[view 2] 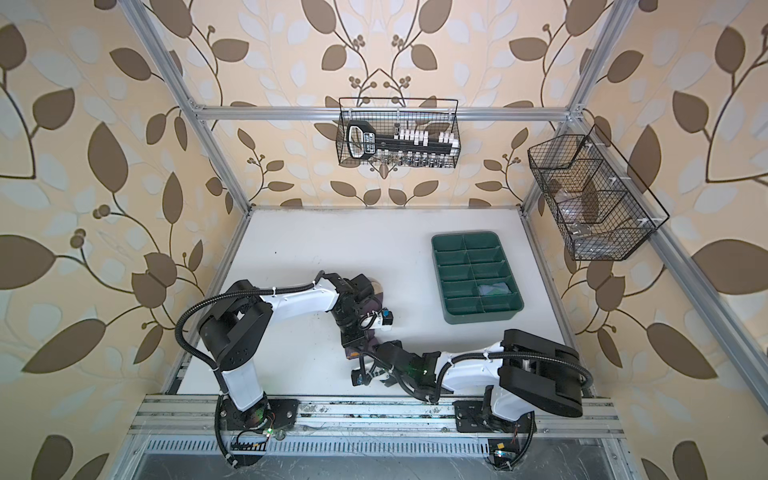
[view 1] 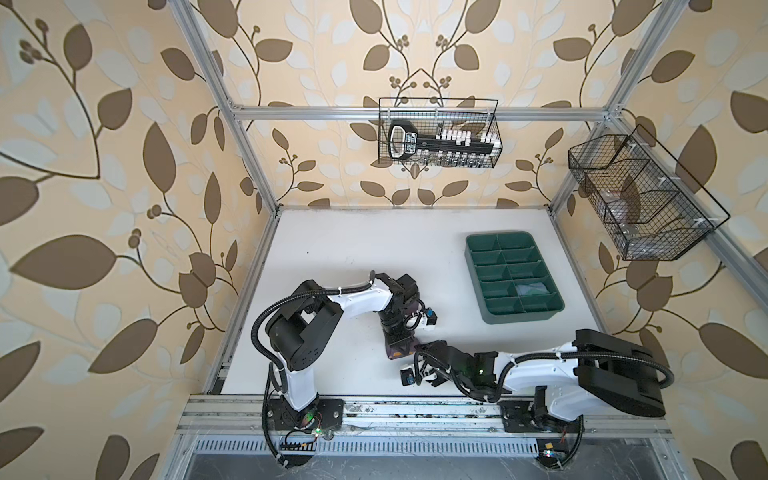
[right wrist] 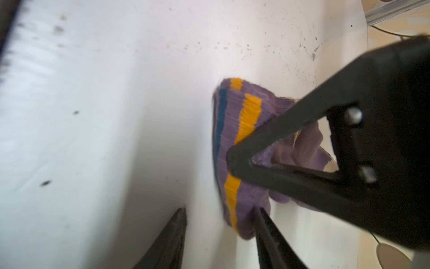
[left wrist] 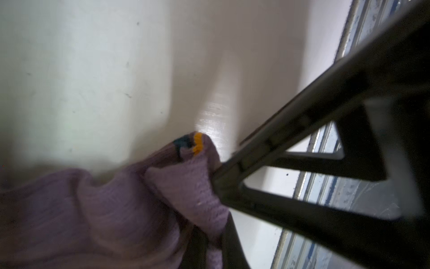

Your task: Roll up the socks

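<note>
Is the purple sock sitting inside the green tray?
No, the purple sock lies on the white table, outside the green tray.

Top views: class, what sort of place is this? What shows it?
Likely a robot test cell: aluminium frame, leaf wallpaper, left arm and right arm bolted to a rail.

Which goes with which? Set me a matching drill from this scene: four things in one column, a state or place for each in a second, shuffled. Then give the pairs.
1. green tray
2. left gripper
3. wire basket
4. right gripper

A. shut on the purple sock
B. hangs on the back rail
C. jaws apart, beside that sock's striped cuff
D. on the table, split into compartments

Pairs: 1-D, 2-A, 3-B, 4-C.
</note>
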{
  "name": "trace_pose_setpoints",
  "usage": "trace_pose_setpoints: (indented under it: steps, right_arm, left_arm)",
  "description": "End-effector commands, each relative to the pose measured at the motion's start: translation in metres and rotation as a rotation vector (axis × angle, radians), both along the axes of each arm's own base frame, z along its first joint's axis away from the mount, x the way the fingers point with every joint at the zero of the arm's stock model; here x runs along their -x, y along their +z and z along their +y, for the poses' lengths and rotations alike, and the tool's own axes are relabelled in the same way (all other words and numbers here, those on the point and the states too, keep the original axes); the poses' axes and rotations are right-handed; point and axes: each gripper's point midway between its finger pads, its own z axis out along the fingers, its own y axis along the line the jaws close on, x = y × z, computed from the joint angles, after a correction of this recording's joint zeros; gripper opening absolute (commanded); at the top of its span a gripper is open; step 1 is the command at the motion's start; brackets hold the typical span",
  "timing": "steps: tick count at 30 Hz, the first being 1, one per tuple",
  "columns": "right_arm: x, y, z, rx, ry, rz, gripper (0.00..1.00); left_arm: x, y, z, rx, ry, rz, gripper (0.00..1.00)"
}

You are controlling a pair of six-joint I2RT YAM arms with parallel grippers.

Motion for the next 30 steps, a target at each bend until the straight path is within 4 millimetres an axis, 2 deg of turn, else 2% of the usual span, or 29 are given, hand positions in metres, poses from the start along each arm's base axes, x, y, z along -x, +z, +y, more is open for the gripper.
trace_pose_setpoints:
  steps: [1,3,5,6,8,9,11,16,18,20,22,24,25,27,29,30]
  right_arm:
    - [-0.006,0.000,0.015,-0.030,0.016,0.011,0.45]
    - [-0.005,-0.005,0.018,-0.014,0.025,0.022,0.40]
    - [-0.002,-0.012,0.016,0.008,0.033,0.042,0.30]
    - [0.000,-0.015,0.014,0.019,0.038,0.052,0.24]
    - [0.004,-0.019,0.010,0.048,0.046,0.070,0.05]
    - [0.006,-0.022,0.007,0.069,0.052,0.079,0.00]
    - [0.014,-0.024,0.001,0.112,0.066,0.094,0.00]
    - [0.027,-0.026,-0.014,0.210,0.033,0.242,0.00]
    - [0.032,-0.026,-0.019,0.238,0.027,0.303,0.00]
    - [0.037,-0.024,-0.019,0.245,0.028,0.371,0.00]
    - [0.042,-0.020,-0.016,0.246,0.032,0.435,0.00]
    - [0.045,-0.017,-0.012,0.248,0.034,0.493,0.00]
    - [0.048,-0.015,-0.011,0.258,0.039,0.538,0.00]
    - [0.051,-0.012,-0.008,0.271,0.037,0.617,0.00]
    - [0.053,-0.010,-0.004,0.290,0.034,0.708,0.00]
    - [0.055,-0.011,-0.004,0.311,0.024,0.762,0.00]
  left_arm:
    - [-0.003,0.011,-0.004,0.034,-0.002,-0.004,0.04]
    - [-0.003,0.012,-0.004,0.038,-0.003,-0.004,0.04]
    - [-0.003,0.012,-0.004,0.037,-0.003,-0.005,0.04]
    - [-0.004,0.012,-0.004,0.037,-0.001,-0.006,0.04]
    - [-0.006,0.013,-0.004,0.039,0.005,-0.019,0.04]
    - [-0.008,0.014,-0.005,0.043,0.006,-0.030,0.05]
    - [-0.015,0.019,-0.005,0.046,0.025,-0.079,0.12]
    - [-0.037,0.053,0.000,0.095,0.100,-0.257,0.45]
    - [-0.049,0.072,0.009,0.112,0.159,-0.370,0.52]
    - [-0.064,0.095,0.026,0.119,0.245,-0.533,0.54]
    - [-0.085,0.124,0.058,0.084,0.378,-0.763,0.54]
    - [-0.094,0.159,0.092,0.067,0.490,-0.969,0.54]
    - [-0.094,0.181,0.112,0.068,0.556,-1.080,0.55]
    - [-0.082,0.220,0.140,0.106,0.608,-1.228,0.59]
    - [-0.065,0.254,0.156,0.175,0.616,-1.323,0.65]
    - [-0.050,0.267,0.157,0.230,0.569,-1.334,0.68]
